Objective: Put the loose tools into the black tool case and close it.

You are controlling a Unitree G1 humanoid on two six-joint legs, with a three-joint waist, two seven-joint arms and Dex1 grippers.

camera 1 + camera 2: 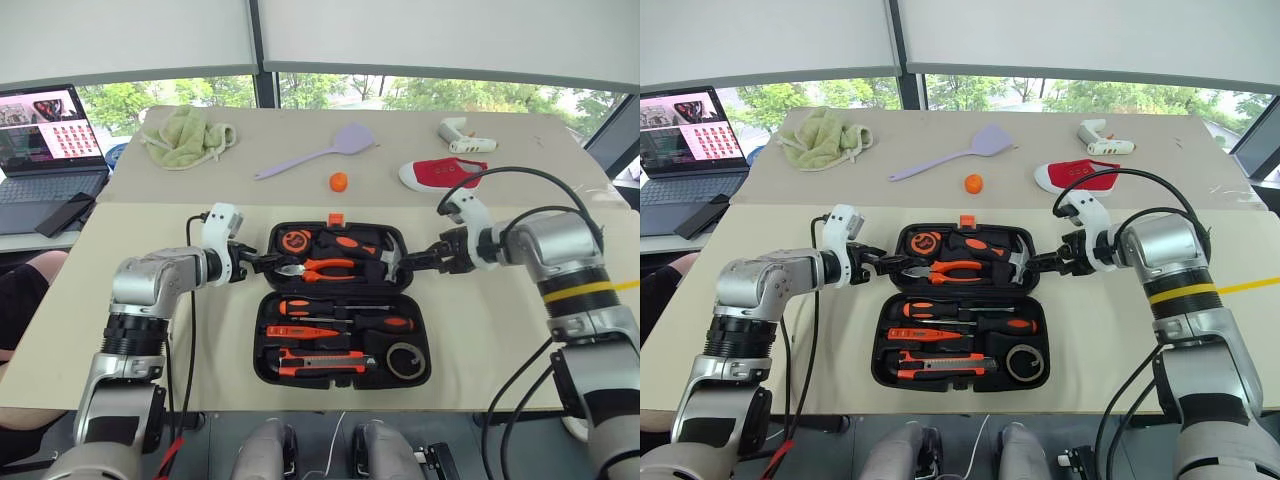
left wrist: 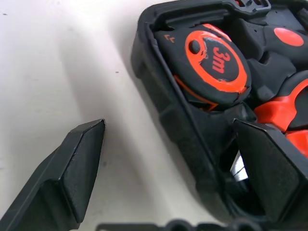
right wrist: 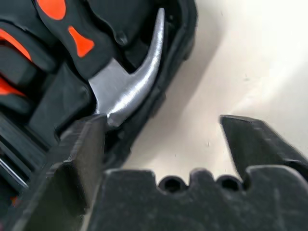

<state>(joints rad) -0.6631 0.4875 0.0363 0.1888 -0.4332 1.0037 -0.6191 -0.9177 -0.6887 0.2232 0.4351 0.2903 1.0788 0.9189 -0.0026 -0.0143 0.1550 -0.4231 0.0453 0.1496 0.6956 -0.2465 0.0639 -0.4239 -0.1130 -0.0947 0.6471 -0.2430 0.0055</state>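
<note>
The black tool case (image 1: 340, 289) lies open on the table, its orange latch (image 1: 335, 218) at the far edge. Its near half holds two screwdrivers (image 1: 330, 307), a slim orange tester (image 1: 300, 331), a utility knife (image 1: 315, 363) and a dark tape roll (image 1: 403, 360). The far half holds a tape measure (image 2: 214, 62), pliers (image 1: 325, 267) and a hammer (image 3: 130, 82). My left gripper (image 1: 265, 262) is open at the far half's left rim, one finger outside and one inside. My right gripper (image 1: 410, 262) is open astride the right rim, beside the hammer's claw.
Behind the case lie a lilac spatula (image 1: 320, 150), a small orange object (image 1: 339, 181), a red shoe (image 1: 440, 173), a green cloth (image 1: 185, 135) and a white tool (image 1: 462, 135). A laptop (image 1: 45, 140) and a phone (image 1: 65, 213) sit at the far left.
</note>
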